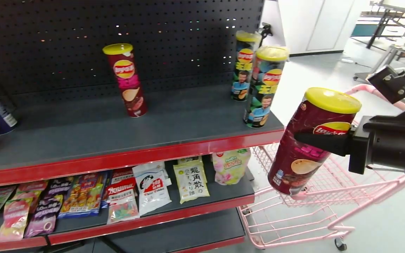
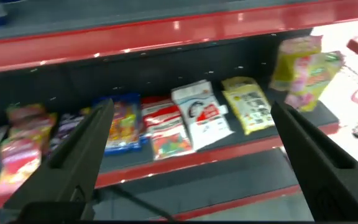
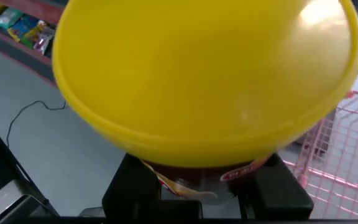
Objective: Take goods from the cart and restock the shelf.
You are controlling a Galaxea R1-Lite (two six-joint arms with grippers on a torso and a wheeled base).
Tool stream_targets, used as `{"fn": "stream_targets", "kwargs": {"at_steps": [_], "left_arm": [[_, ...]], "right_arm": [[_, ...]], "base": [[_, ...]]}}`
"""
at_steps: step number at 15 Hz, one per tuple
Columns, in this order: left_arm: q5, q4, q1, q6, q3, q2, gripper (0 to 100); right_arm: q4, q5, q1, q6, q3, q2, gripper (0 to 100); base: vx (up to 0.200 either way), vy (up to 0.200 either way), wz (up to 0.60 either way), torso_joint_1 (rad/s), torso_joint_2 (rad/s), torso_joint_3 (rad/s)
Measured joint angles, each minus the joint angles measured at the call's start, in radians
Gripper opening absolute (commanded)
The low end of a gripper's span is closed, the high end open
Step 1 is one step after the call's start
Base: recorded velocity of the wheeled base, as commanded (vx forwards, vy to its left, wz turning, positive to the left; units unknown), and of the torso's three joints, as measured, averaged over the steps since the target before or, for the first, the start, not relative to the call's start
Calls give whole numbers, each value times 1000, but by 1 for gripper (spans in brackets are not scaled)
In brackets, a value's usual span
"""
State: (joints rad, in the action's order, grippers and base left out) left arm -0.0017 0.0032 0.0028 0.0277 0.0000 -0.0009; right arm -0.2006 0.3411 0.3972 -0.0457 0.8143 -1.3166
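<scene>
Carrying step, likely: right gripper (image 1: 306, 140) clamps a maroon chip can (image 1: 294, 168) by the cart (image 1: 329, 218); left gripper (image 2: 191, 106) idle, jaws apart; next, stand it upright on the shelf (image 1: 118, 130).

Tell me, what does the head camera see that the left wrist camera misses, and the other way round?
Head view's extras: the right gripper clamped on a tilted maroon cardboard chip tube with a yellow plastic lid, plus upright chip tubes, such as a second maroon tube, on the dark upper shelf. Left wrist view's extras: the left gripper, its black fingers spread apart with nothing between them. Shared: the lower shelf with flat snack bags, among them a white bag and a yellow bag.
</scene>
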Motion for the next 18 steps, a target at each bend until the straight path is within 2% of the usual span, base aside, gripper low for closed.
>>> {"fn": "stream_targets", "kwargs": {"at_steps": [1,5,8,17,18], "left_arm": [[0,0,0,0,0,0,100],[0,0,-1,0,0,0,100],[0,0,0,0,-1,0,100],[0,0,0,1,-1,0,100],[0,0,0,0,-1,0,100]], "right_arm": [[0,0,0,0,0,0,0],[-30,-3,-1,-28,-21,2,0],[-89,2,-3,-26,-60,14,0],[-155,7,-4,-43,-114,56,0],[-156,14,-3,-43,-117,58,0]], "base": [[0,0,600,-2,7,2],[0,0,0,0,0,0],[0,200,0,2,-1,4],[0,200,0,4,2,3],[0,0,0,0,0,0]]}}
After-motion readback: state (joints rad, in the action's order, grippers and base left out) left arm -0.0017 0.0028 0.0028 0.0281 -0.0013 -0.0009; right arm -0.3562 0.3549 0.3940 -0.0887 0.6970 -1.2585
